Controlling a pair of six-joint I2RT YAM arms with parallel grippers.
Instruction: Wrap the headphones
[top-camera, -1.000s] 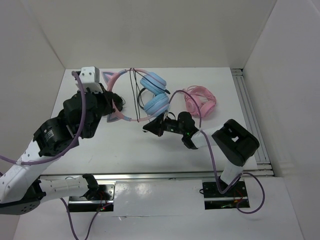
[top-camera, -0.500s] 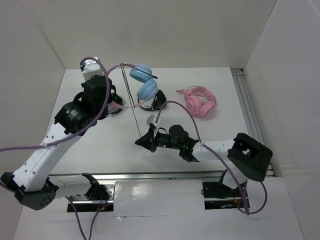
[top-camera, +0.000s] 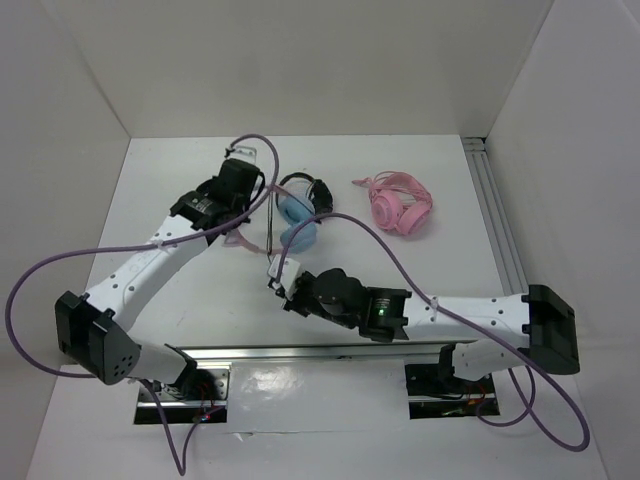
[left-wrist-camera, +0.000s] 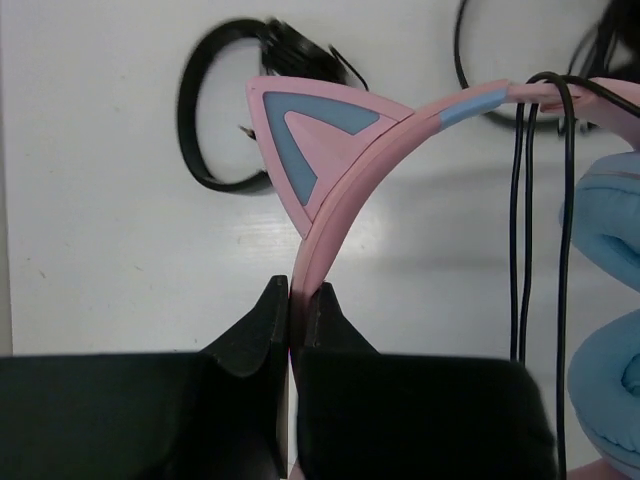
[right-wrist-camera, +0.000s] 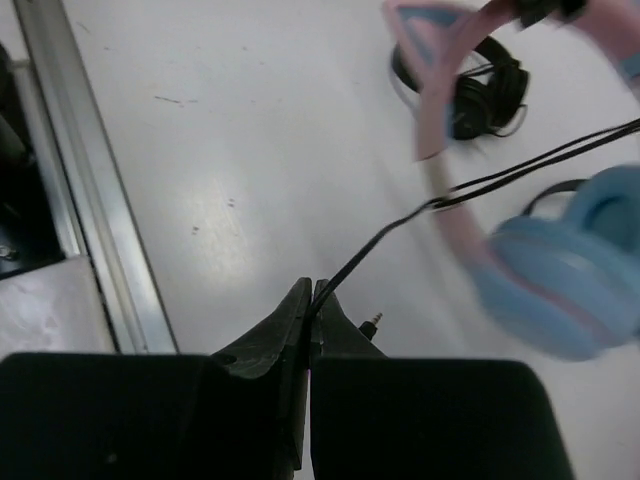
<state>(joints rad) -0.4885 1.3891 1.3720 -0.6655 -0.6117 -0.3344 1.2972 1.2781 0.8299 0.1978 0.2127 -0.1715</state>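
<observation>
The headphones (top-camera: 298, 222) have light blue ear cups (left-wrist-camera: 608, 232) and a thin pink headband with a cat ear (left-wrist-camera: 300, 135). They hang above the table's middle back. My left gripper (left-wrist-camera: 298, 292) is shut on the headband just below the cat ear; from above it (top-camera: 248, 205) is left of the cups. The long black cable (left-wrist-camera: 522, 210) loops over the band and runs down to my right gripper (right-wrist-camera: 313, 295), which is shut on it near its plug (right-wrist-camera: 370, 325). From above, the right gripper (top-camera: 282, 275) lies in front of the cups.
Black headphones (top-camera: 318, 192) lie just behind the blue cups. All-pink headphones (top-camera: 400, 208) lie to the right. A metal rail (top-camera: 505, 235) runs along the right edge of the table and another (right-wrist-camera: 80, 190) along the near edge. White walls stand on three sides.
My left arm has carried the headphones lower, next to the black pair. My right arm has swung left and toward the near edge with the cable in its jaws.
</observation>
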